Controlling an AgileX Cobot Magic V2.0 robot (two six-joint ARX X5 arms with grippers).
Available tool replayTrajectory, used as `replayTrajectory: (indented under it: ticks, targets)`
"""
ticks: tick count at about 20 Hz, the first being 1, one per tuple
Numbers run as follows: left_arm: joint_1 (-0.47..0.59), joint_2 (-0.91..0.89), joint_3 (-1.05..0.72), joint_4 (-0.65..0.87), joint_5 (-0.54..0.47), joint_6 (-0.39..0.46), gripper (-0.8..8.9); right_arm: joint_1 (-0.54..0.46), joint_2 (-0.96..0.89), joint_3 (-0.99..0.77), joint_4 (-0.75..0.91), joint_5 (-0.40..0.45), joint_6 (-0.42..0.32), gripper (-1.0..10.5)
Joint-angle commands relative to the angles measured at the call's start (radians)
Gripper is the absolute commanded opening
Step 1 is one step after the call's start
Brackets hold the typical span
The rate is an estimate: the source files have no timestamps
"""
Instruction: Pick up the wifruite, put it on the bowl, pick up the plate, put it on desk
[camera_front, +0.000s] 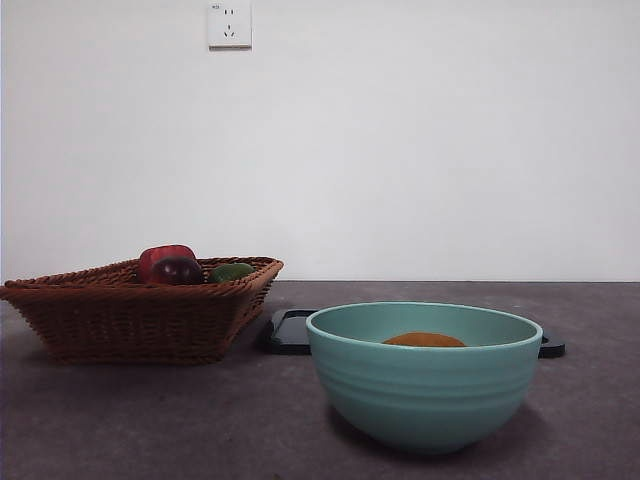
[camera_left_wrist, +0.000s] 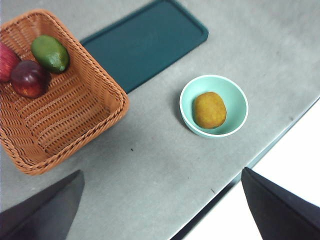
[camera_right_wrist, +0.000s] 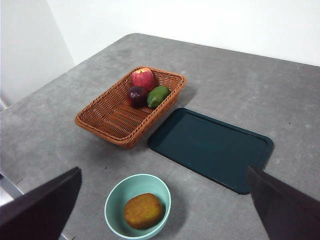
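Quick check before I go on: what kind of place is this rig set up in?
Probably a plain test room, not a kitchen: a bare white wall with a socket, and a grey table holding only a fruit basket, tray and bowl.

- A plain white wall (camera_front: 420, 150) fills the background behind the table, evenly lit and without shadows.
- A white plastic wall socket plate (camera_front: 229, 24) sits high on it, left of centre.
- The right wrist view shows two white walls meeting in a corner (camera_right_wrist: 55, 35) beyond the table's rounded edge.
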Motion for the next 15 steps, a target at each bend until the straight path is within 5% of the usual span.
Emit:
replayTrajectory:
  ticks: [1,7,15]
  targets:
    - [-0.010,-0.102,-0.089,0.062,0.000,-0.005,5.00,0.005,0.001,0.018,0.008,-0.003,0.002,5.6]
    - [-0.010,-0.332,-0.251,0.116,0.066,-0.004,5.00,0.005,0.001,0.018,0.008,-0.003,0.002,5.6]
    - [-0.010,-0.384,-0.252,0.117,0.066,-0.005,5.00,0.005,0.071,0.018,-0.013,0.004,0.055,5.6]
